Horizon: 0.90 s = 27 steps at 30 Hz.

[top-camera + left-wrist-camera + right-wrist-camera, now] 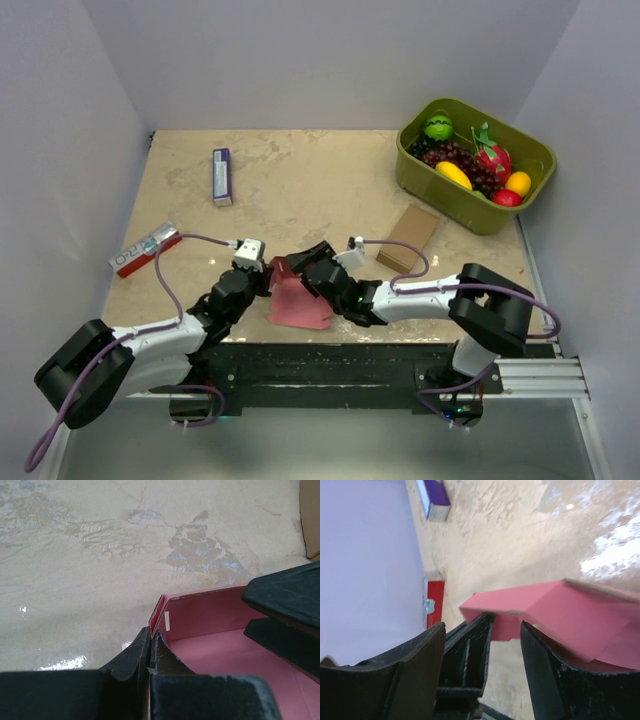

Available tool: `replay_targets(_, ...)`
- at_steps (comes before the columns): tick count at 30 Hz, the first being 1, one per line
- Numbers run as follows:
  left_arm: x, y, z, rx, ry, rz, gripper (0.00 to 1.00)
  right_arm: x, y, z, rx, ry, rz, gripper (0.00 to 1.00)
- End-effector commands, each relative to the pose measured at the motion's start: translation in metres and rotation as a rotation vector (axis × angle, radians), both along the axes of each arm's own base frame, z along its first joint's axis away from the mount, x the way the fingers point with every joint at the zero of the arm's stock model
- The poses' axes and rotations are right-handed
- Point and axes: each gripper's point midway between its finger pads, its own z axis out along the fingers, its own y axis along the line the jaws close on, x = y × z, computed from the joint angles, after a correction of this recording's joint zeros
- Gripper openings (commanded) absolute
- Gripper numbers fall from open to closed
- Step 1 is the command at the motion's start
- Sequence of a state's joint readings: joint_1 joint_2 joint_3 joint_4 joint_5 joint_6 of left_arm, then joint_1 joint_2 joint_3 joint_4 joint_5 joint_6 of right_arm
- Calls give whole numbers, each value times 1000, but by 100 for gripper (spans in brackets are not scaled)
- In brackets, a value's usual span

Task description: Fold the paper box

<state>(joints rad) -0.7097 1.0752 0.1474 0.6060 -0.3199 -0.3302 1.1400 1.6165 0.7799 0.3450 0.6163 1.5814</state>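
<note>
Pink-red thin-card paper box (300,300), partly raised with walls upright, at the middle of the near edge of the beige marbled table (300,190). Left gripper (151,641) pinched tight on a corner of one box wall. Right gripper (482,627) with fingers parted, straddling the neighbouring wall. Toward the table's far right corner, olive-green plastic tub (540,170) of toy fruit; flat brown cardboard box (410,238) right of table centre; purple-and-white packet (222,176) toward the far left; red-and-white printed packet (145,250) at the left edge.

Table (300,180): tub (440,195), carton (409,238), purple packet (222,176), red packet (146,249)
</note>
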Motion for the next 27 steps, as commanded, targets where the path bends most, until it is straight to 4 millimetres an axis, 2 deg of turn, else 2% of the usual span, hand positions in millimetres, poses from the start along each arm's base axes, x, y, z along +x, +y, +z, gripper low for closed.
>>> replay_targets(1,3,2,10,-36,-47,30,0,24,-5,8,73,-7,-121,64)
replay_targets(10,0,0,9,-35,-55,31,0,34,-11,1,82,-14,-163,64)
replay_targets(22,-6,-3,17,-50,-95,8,0,33,-20,-28,42,37,-178,54)
replay_targets(27,-8,-7,18,-61,-99,-18,0,31,-23,-38,48,61,-188,44)
